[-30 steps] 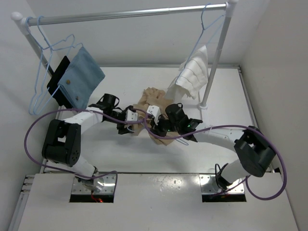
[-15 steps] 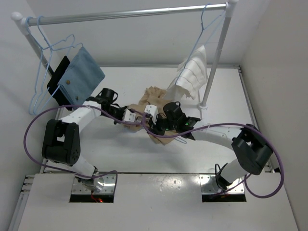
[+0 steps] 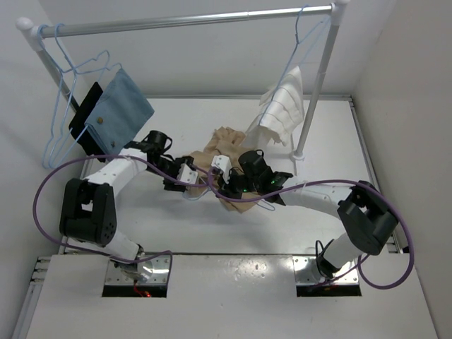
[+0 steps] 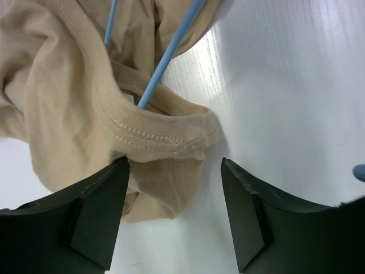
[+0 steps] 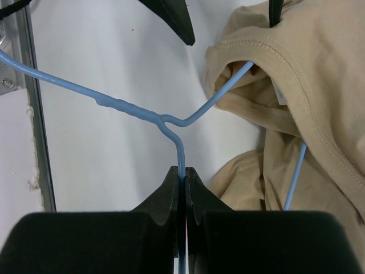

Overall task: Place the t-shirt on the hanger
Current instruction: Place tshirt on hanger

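Note:
The tan t-shirt [image 3: 224, 143] lies crumpled on the white table between my two grippers. In the left wrist view its ribbed collar [image 4: 154, 128] lies just ahead of my open left gripper [image 4: 174, 211], and two pale-blue hanger wires [image 4: 166, 54] run into the neck hole. My right gripper [image 5: 182, 171] is shut on the hanger [image 5: 142, 111] wire just below its twisted neck. The hook reaches left, and one arm goes into the t-shirt [image 5: 311, 85]. In the top view the left gripper [image 3: 192, 176] and right gripper [image 3: 223, 182] sit close together.
A clothes rail [image 3: 191, 21] spans the back, and its right post [image 3: 311, 106] stands on the table. A light-blue cloth [image 3: 121, 113] and bare hangers [image 3: 63, 106] hang at the left. A white ribbed cloth [image 3: 282, 109] hangs at the right.
The left gripper has shifted up and back a little at the t-shirt's collar. The right gripper, still holding the hanger, has hardly moved.

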You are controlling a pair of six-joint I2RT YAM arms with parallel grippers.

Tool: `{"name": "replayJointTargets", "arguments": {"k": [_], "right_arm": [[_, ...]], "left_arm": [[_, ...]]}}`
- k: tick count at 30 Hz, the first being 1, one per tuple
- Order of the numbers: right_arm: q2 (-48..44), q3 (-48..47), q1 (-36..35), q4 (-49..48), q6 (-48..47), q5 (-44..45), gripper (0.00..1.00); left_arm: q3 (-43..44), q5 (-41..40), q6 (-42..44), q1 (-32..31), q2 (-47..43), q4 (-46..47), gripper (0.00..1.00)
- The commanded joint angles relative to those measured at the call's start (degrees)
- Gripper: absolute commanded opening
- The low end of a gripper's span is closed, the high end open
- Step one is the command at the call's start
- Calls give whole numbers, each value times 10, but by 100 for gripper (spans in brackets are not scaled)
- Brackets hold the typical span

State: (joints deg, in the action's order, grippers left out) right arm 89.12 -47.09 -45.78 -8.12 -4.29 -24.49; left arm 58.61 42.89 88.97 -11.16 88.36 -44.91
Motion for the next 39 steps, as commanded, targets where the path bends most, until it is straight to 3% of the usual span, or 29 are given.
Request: {"name": "replayJointTargets", "arguments": {"k": [1, 2, 3, 10, 20, 24, 26, 29, 30, 33, 34, 36, 39], "right_arm": [[0, -20, 1, -30, -5, -18, 0], [0, -20, 1, -30, -5, -18, 0], [0, -20, 1, -30, -5, -18, 0], [0, -20, 1, -30, -5, -18, 0], [0, -20, 1, -37, -5, -18, 0], [0, -26, 1, -37, -5, -18, 0], [0, -26, 1, -37, -5, -18, 0], [0, -26, 1, -37, -5, -18, 0], [5, -26, 1, -37, -5, -18, 0], [11, -37, 6, -31, 1, -23, 0], [17, -42, 6, -25, 1, -23, 0], [23, -42, 6, -25, -5, -28, 0], [28, -42, 6, -32, -5, -28, 0]], "left_arm": [[28, 6, 2, 4, -30, -8, 71], [28, 6, -6, 4, -37, -8, 71], [23, -3, -6, 4, -37, 3, 79], [9, 10, -20, -1, -42, 45, 99], [-11, 24, -8, -6, 38, 108, 100], [-19, 36, -46, -13, 50, 169, 100], [-19, 45, -54, -18, 56, 183, 96], [-19, 59, -59, -25, 67, 183, 77], [-19, 65, -59, -25, 73, 183, 65], [-19, 65, -74, -31, 78, 183, 44], [-13, 65, -92, -31, 78, 183, 22], [-7, 65, -119, -31, 78, 183, 4], [8, 53, -142, -31, 60, 156, 0]]}}
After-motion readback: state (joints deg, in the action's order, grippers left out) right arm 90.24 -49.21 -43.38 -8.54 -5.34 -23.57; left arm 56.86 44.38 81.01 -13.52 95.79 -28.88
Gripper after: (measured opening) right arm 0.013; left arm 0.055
